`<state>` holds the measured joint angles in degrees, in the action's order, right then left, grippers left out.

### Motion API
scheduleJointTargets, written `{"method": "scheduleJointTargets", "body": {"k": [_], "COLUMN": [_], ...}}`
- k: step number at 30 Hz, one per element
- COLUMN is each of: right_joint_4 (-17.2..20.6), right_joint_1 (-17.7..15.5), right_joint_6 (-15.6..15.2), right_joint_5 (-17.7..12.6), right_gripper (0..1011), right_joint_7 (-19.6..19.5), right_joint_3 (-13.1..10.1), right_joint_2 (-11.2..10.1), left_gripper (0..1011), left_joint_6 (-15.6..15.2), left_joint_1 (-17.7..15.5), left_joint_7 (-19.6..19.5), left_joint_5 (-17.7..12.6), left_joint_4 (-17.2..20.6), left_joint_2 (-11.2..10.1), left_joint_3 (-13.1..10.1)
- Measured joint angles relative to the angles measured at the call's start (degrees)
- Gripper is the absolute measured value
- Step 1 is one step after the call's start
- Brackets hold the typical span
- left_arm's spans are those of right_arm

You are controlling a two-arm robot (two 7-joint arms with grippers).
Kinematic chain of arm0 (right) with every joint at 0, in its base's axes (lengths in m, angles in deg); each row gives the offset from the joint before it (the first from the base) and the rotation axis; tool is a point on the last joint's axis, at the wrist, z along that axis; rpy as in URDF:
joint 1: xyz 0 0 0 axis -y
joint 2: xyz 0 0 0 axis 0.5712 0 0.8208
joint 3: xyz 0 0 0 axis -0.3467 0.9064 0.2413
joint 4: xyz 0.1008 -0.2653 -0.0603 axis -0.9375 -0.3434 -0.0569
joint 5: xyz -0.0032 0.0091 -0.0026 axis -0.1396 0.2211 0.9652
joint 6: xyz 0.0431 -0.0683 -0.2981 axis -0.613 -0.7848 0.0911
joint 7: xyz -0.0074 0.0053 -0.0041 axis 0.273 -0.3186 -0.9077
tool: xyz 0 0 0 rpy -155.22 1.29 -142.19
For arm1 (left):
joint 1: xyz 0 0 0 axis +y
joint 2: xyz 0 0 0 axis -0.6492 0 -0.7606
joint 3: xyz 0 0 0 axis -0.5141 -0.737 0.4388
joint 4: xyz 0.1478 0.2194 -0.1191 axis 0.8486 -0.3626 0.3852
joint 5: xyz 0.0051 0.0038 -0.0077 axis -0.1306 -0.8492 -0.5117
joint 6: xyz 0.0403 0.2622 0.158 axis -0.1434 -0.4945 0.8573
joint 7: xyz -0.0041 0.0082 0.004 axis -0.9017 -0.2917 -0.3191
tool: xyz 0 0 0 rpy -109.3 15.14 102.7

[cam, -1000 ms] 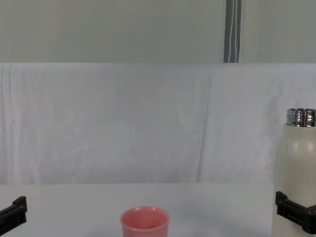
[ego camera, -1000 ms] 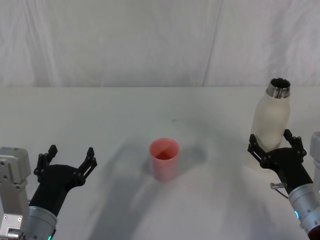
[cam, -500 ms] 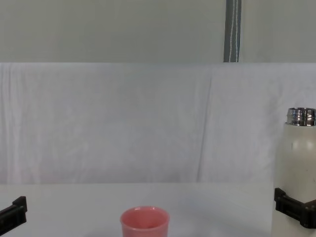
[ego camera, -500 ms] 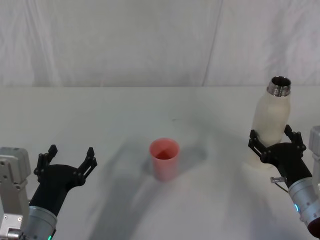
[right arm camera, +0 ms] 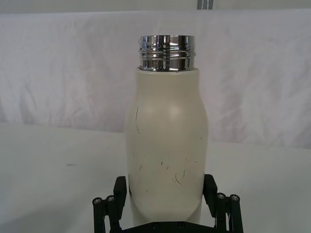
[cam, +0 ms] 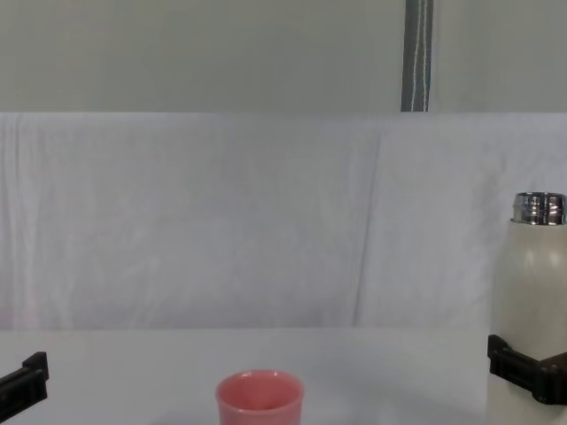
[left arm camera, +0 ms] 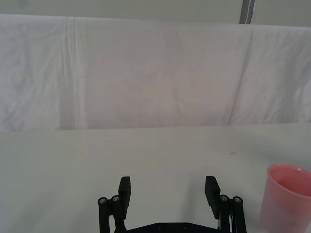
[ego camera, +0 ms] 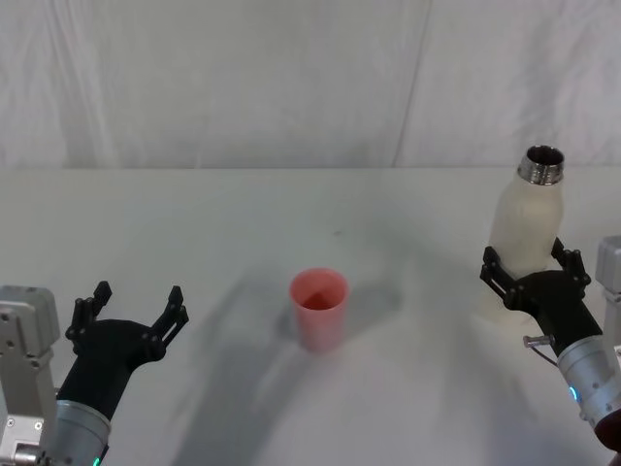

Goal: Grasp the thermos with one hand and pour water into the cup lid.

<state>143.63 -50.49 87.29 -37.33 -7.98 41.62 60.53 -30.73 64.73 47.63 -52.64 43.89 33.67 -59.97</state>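
progress: early, nothing poured | right gripper (ego camera: 529,272) fingers open around the upright thermos (ego camera: 524,233), far right on the table | cup lid (ego camera: 318,309) mid-table, well apart | left gripper (ego camera: 131,309) spread, idle | you've got grip, lift and pour left

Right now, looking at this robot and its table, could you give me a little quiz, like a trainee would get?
1. True or false: the thermos has its cap screwed on.
2. Which pincer is at the thermos? A) left B) right C) both
3. Fill in: the pink cup lid stands ____ on the table.

Key:
1. False. Its steel neck is bare and the mouth open.
2. B. The right pincer has a finger on each side of the bottle's lower body; the left pincer sits open near the table's front, apart from the cup.
3. Upright, mouth up.
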Motion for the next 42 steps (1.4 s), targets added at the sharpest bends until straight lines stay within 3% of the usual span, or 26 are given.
{"method": "scheduleJointTargets", "body": {"k": [22, 42], "right_joint_4": [-3.98, -3.82], "right_joint_1": [3.59, 3.40], "right_joint_6": [0.16, 0.10], "right_joint_5": [-0.43, -0.41], "right_gripper": [1003, 950], "right_joint_7": [0.96, 0.97], "right_joint_3": [0.80, 0.75], "right_joint_2": [-0.45, -0.41], "left_gripper": [1001, 1001], "left_joint_6": [0.00, 0.00], "left_joint_1": [0.00, 0.00], "left_joint_7": [0.00, 0.00], "left_joint_5": [0.00, 0.00], "left_joint_4": [0.00, 0.00], "left_joint_2": [0.00, 0.00], "left_joint_3": [0.00, 0.00]}}
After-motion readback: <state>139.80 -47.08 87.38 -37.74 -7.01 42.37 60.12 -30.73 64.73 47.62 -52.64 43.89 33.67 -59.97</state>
